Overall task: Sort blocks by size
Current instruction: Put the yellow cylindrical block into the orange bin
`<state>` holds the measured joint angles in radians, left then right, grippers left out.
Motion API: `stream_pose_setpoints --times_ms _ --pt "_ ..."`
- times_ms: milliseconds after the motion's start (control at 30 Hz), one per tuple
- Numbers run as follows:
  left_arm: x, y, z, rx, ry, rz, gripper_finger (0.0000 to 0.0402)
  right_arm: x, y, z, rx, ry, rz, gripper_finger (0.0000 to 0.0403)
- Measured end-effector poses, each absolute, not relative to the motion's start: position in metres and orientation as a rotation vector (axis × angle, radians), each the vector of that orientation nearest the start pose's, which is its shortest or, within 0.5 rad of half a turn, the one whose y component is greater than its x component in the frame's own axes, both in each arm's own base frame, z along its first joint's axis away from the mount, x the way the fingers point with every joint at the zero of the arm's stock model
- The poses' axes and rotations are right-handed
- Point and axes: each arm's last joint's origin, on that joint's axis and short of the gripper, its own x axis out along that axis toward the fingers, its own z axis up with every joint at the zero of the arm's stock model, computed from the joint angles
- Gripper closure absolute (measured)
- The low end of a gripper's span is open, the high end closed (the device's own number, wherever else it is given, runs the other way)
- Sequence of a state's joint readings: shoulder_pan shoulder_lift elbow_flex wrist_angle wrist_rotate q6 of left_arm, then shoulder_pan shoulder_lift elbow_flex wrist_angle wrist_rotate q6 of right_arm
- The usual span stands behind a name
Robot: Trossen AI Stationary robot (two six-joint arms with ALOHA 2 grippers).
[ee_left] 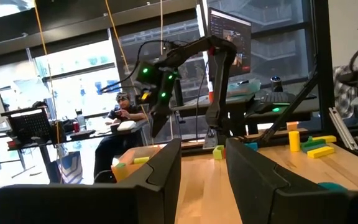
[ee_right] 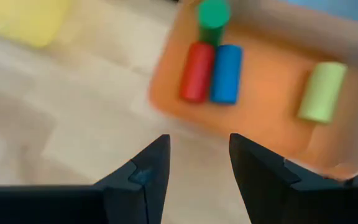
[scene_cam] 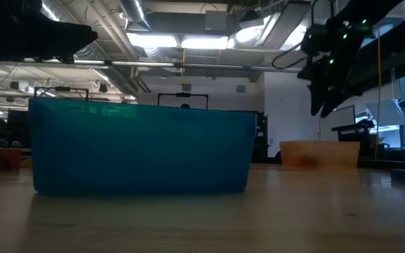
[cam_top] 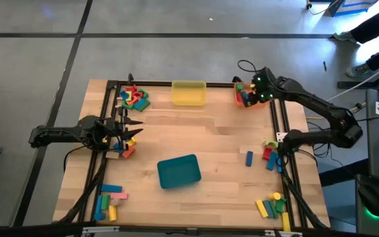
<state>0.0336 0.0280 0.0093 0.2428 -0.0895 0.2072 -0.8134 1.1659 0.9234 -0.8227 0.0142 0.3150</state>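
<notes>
— Blocks [ee_right: 210, 62] are seen where?
— Inside the orange tray [ee_right: 272, 93] at the bench's far right corner, just beyond the right gripper [ee_right: 197, 155], parted and empty.
— Left gripper [ee_left: 202, 163]?
— Parted, nothing held, at the left edge.

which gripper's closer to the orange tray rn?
Right. The right gripper hangs open just above the orange tray at the table's far right corner; the left gripper is over the left edge, far from it.
</notes>
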Motion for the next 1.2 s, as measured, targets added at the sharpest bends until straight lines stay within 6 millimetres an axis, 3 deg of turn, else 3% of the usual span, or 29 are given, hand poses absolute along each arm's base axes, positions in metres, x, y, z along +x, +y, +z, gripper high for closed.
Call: stream_pose_setpoints --times_ms 167,333,500,800,967,1200 --pt "0.096 0.006 0.188 0.200 -0.211 0.145 0.0290 0.156 -0.135 0.269 0.722 0.860 -0.808 0.0235" --pt "0.096 0.006 0.188 0.192 -0.212 0.145 0.0290 0.178 -0.111 0.272 0.733 0.842 -0.607 0.0235" --pt "0.096 0.006 0.188 0.191 -0.212 0.145 0.0290 0.201 -0.071 0.274 0.649 0.866 -0.397 0.0235" --pt "0.096 0.006 0.188 0.198 -0.211 0.145 0.0290 0.216 -0.003 0.271 0.556 0.929 -0.278 0.0235" --pt "0.096 0.006 0.188 0.202 -0.214 0.146 0.0290 0.222 0.014 0.273 0.541 0.897 -0.206 0.0235" --pt "0.096 0.006 0.189 0.198 -0.222 0.146 0.0290 0.237 0.015 0.281 0.509 0.725 -0.219 0.0220"
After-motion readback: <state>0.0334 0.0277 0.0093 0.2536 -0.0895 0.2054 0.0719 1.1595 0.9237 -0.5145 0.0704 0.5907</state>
